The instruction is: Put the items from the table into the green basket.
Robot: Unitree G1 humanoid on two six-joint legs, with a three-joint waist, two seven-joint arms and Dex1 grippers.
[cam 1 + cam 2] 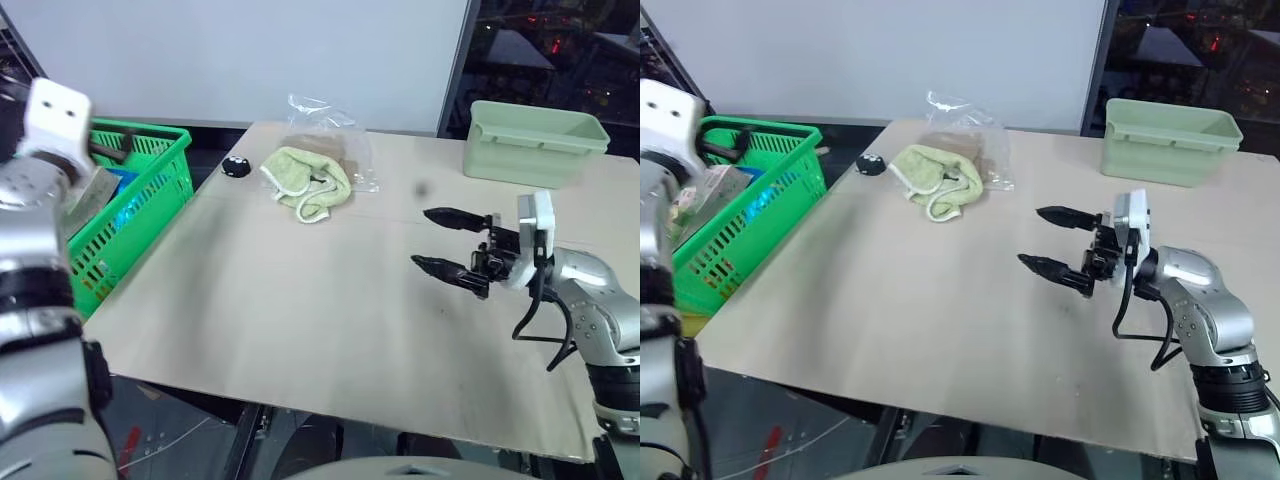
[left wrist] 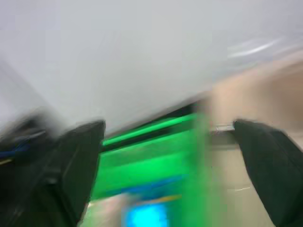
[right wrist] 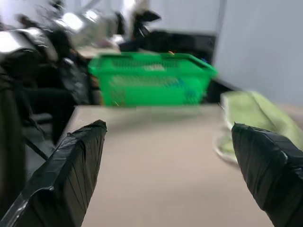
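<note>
On the table (image 1: 300, 300), near its far edge, lie a pale green cloth (image 1: 305, 180), a clear plastic bag (image 1: 325, 135) with brown contents behind it, and a small black round thing (image 1: 236, 167). The green basket (image 1: 140, 200) stands off the table's left edge, and goods with blue on them lie inside it. My left gripper (image 2: 168, 125) hovers over the basket, open, with nothing between its fingers. Above the table's right side my right gripper (image 1: 440, 240) is open and empty, pointing left toward the cloth (image 3: 255, 113) and the basket (image 3: 151, 80).
A pale green solid-walled tub (image 1: 533, 143) stands at the table's far right corner. A white wall runs behind the table. A wide bare stretch of board lies between my right gripper and the basket.
</note>
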